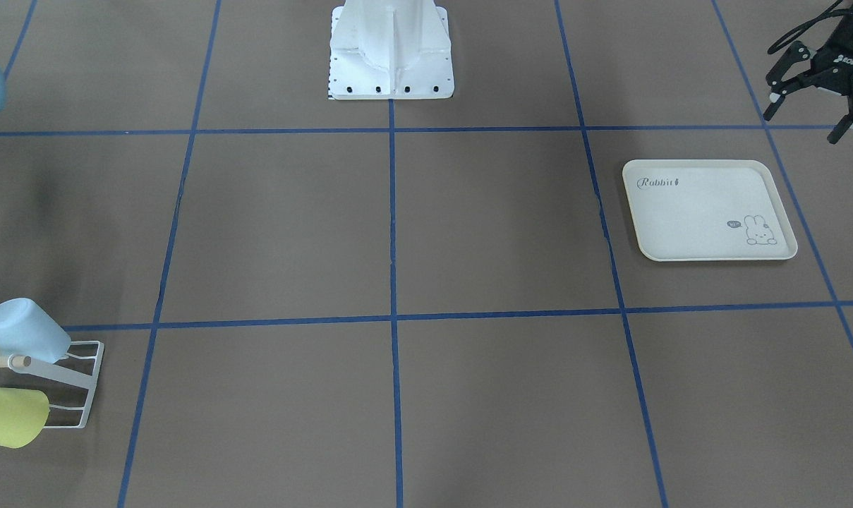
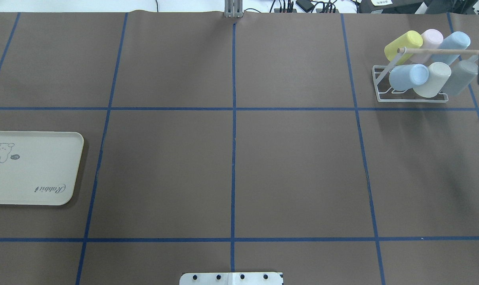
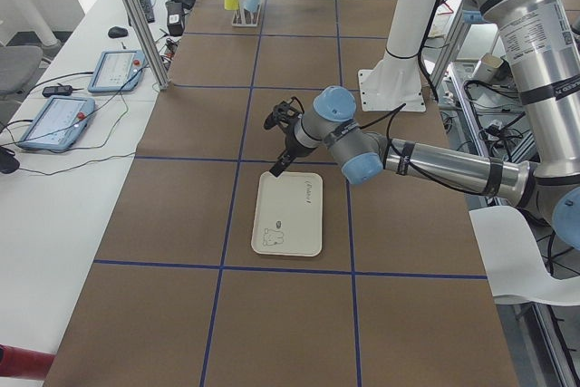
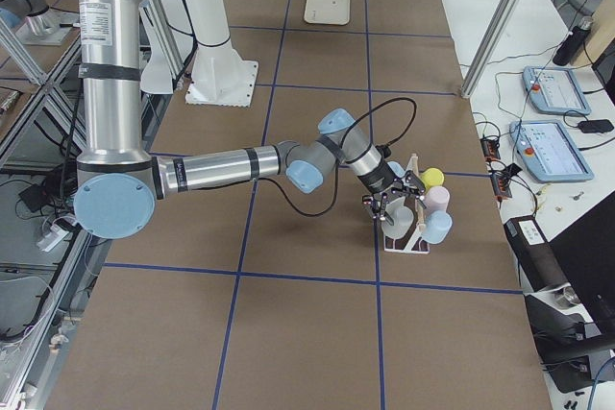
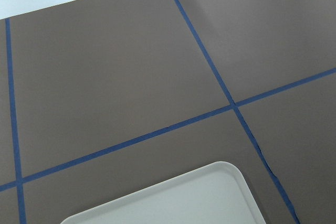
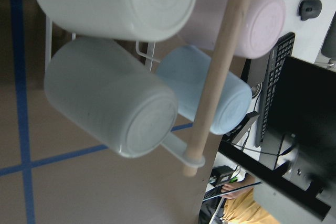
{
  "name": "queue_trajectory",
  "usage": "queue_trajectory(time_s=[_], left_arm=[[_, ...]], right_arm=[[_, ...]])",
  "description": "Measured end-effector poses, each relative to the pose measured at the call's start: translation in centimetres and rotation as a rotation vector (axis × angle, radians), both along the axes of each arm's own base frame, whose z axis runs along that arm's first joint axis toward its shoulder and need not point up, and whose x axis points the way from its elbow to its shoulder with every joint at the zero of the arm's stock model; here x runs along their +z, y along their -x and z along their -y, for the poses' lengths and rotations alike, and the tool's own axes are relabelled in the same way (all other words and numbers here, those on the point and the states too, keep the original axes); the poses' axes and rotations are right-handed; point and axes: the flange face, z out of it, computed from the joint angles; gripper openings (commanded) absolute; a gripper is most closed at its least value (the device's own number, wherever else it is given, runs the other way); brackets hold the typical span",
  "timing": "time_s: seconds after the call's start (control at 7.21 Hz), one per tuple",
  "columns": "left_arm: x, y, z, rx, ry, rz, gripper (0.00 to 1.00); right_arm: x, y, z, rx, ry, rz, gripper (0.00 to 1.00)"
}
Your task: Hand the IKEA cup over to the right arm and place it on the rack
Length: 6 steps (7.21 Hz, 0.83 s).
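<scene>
- The brown paper-covered bench point(image 2: 294, 170) is divided into large squares by blue tape lines.
- The silver-grey right arm point(image 4: 221, 168), with pale blue joint caps, reaches low across the bench to the rack.
- The matching left arm point(image 3: 444, 168) stretches out above the tray's inner edge.
- The cream rectangular rabbit-print tray point(image 2: 29, 174) lies flat at 9 o'clock in the overhead view, with nothing on it.
- The small white wire rack point(image 2: 413, 99) stands at 2 o'clock in the overhead view, and its light wooden dowel point(image 2: 437, 51) runs across the top.
- Six plastic cups sit tilted on the rack in two rows: yellow, pink and light blue behind, and blue, cream and grey in front.
- The pale grey cup point(image 2: 463, 77) sits at the rack's 3 o'clock end, just beside the right claw point(image 4: 394, 204); whether they touch cannot be told.
- The right claw is wide open, though its wrist camera shows no fingers.
- The black left claw point(image 1: 803, 125) hangs at 1 o'clock from the tray in the front view, its fingers spread wide and holding nothing.
</scene>
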Motion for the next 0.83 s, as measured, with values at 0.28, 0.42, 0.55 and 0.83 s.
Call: queue_trajectory(time_s=[0.28,0.42,0.55,0.83], left_arm=[[1.9,3.0,-0.6,-0.024,0.038,0.037,1.0],[3.0,4.2,-0.5,-0.05,0.09,0.062,1.0],[4.3,5.6,-0.4,-0.077,0.164,0.091,1.0],[6.7,8.2,-0.3,-0.124,0.283,0.17,1.0]], right_arm=[[2.0,-9.5,-0.6,0.123,0.206,0.139,1.0],[3.2,-13.4,-1.4,0.186,0.302,0.19,1.0],[5.0,-16.9,-2.9,0.274,0.407,0.273,1.0],[10.5,-20.6,-8.4,0.533,0.661,0.591,1.0]])
